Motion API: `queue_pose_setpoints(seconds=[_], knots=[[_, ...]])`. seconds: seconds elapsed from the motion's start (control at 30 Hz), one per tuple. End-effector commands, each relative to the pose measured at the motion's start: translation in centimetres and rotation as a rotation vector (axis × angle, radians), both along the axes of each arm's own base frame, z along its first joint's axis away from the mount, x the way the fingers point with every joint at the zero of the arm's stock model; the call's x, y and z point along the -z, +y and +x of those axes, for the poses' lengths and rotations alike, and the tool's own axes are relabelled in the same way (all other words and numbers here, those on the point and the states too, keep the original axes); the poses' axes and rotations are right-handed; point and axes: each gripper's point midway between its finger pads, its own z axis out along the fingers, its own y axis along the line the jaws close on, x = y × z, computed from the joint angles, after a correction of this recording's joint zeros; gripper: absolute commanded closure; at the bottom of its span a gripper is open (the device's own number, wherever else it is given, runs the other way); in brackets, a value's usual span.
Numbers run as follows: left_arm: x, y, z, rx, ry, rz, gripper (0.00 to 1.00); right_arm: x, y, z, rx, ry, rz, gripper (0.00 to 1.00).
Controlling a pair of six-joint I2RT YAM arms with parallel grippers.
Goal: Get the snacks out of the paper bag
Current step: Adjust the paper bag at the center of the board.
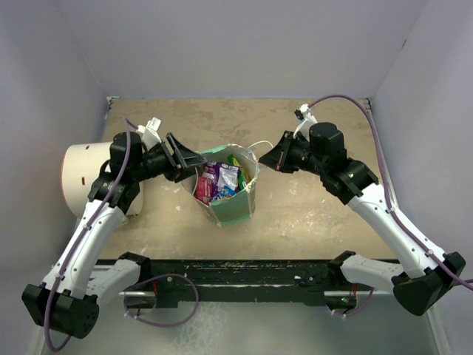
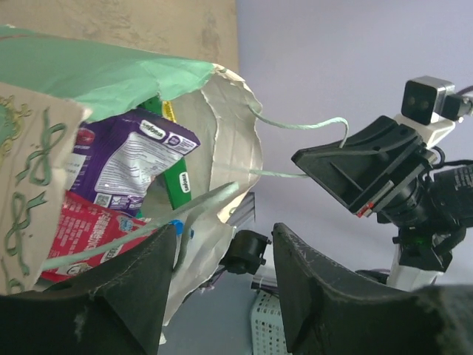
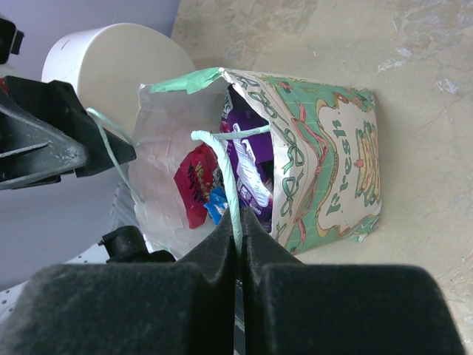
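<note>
The paper bag stands at mid-table with its mouth open upward. Snacks fill it: a purple packet, a green-yellow one and a red one. My right gripper is at the bag's right rim, shut on one string handle. The right wrist view shows the purple packet, the red packet and a blue wrapper inside. My left gripper is open at the bag's left rim. The other handle lies across its left finger, unclamped.
A white cylinder stands at the left, close behind my left arm, and also shows in the right wrist view. Grey walls close in the table on three sides. The black arm-base rail runs along the near edge.
</note>
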Motion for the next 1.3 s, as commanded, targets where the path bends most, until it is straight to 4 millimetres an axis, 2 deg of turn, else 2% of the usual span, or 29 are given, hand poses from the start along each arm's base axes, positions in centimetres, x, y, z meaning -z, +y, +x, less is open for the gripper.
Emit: queue_pose_setpoints(seconds=[0.0, 0.1, 0.23, 0.5, 0.57, 0.7, 0.77, 0.87, 1.03, 1.27], knots=[[-3.9, -1.2, -0.4, 0.14, -0.195, -0.009, 0.41, -4.0, 0.1, 0.6, 0.005, -0.113, 0.054, 1.0], [-3.4, -1.8, -0.8, 0.22, -0.192, -0.007, 0.42, -4.1, 0.0, 0.7, 0.01, -0.113, 0.051, 1.0], [-3.6, -1.7, -0.9, 0.226, -0.233, 0.012, 0.45, -4.2, 0.1, 0.7, 0.005, -0.116, 0.05, 1.0], [-4.3, -2.1, 0.4, 0.23, -0.283, 0.003, 0.55, -4.1, 0.1, 0.7, 0.002, -0.119, 0.048, 1.0], [-4.6, -2.2, 0.7, 0.233, -0.299, -0.001, 0.6, -4.1, 0.1, 0.7, -0.001, -0.118, 0.046, 1.0], [-6.1, -2.0, 1.1, 0.217, -0.346, 0.029, 0.79, -4.2, 0.0, 0.6, 0.002, -0.12, 0.039, 1.0], [-7.0, -1.3, 1.6, 0.169, -0.368, 0.076, 1.0, -4.2, -0.1, 0.6, 0.001, -0.121, 0.031, 1.0], [-7.9, 0.5, 2.7, 0.043, -0.368, 0.175, 1.0, -4.6, 0.0, 0.9, -0.009, -0.144, 0.02, 1.0], [-9.9, 3.6, 4.9, -0.17, -0.391, 0.281, 1.0, -5.3, 1.3, 1.5, -0.078, -0.176, 0.012, 1.0], [-13.0, 7.6, 8.3, -0.347, -0.468, 0.493, 1.0, -6.8, 5.1, 2.4, -0.244, -0.247, 0.06, 1.0]])
